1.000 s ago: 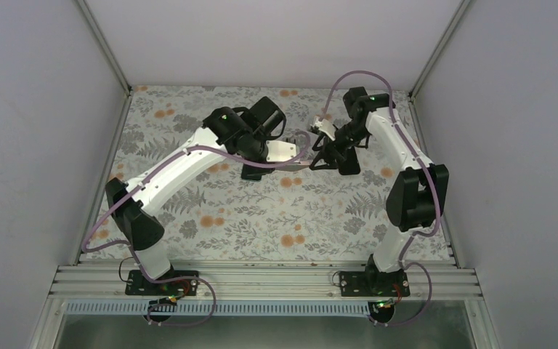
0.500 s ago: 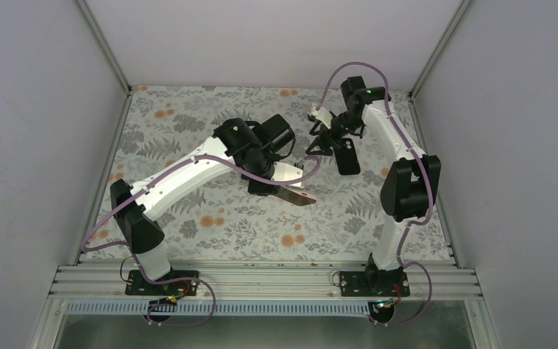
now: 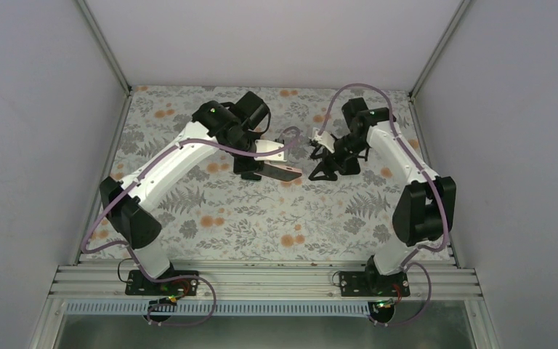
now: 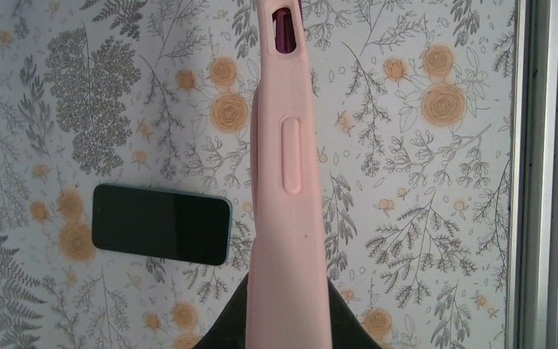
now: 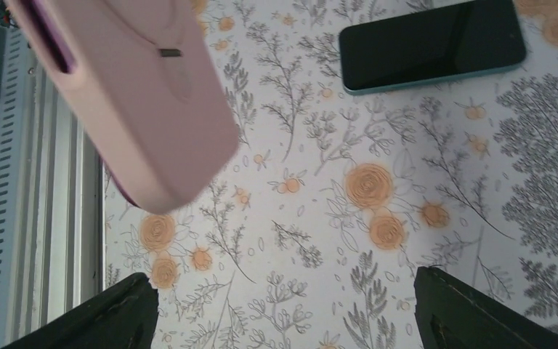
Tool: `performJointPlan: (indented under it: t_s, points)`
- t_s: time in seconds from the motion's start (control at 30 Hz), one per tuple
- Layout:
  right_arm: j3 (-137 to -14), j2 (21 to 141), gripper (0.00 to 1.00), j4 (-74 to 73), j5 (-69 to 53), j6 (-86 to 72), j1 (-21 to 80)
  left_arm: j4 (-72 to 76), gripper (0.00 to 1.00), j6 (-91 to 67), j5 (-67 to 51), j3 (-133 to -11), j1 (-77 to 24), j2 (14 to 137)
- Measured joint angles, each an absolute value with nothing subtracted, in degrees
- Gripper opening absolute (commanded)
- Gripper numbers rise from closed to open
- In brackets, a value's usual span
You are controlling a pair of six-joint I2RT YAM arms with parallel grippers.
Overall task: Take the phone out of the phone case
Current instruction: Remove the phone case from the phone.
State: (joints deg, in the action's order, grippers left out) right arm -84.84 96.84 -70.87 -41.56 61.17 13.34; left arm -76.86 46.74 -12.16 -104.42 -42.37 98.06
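Observation:
My left gripper (image 4: 287, 323) is shut on the pink phone case (image 4: 285, 182), which I see edge-on and raised above the floral table. In the top view the case (image 3: 280, 172) sticks out of the left gripper (image 3: 258, 169) toward the right arm. The black phone (image 4: 161, 224) lies flat on the table, out of the case, screen up. The right wrist view shows the phone (image 5: 432, 43) at upper right and the case (image 5: 138, 94) at upper left. My right gripper (image 5: 283, 309) hangs open over bare cloth, with nothing between its fingers (image 5: 116, 316).
A metal rail (image 4: 538, 174) borders the table beside the case, seen also as a rail (image 5: 36, 218) in the right wrist view. Grey enclosure walls (image 3: 36, 109) stand on three sides. The floral cloth (image 3: 261, 218) covers the table.
The left arm swung the case toward the near side, then back toward the far side. The right gripper lifted toward the back, then came down near the phone, staying open.

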Motion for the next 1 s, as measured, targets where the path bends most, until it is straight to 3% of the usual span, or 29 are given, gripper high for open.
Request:
performJointPlan:
  t_s: [0.6,1.0]
  points:
    - [-79.0,92.6,0.86,-60.7,-33.8,55.0,17.6,-77.0,0.02,47.4,-14.0,-108.9,-42.5,100.7]
    - [-78.8,90.3,0.84,-60.2,-35.7,55.2,16.7,-76.4,0.02,47.5,-13.7,-107.7,-42.5,100.4]
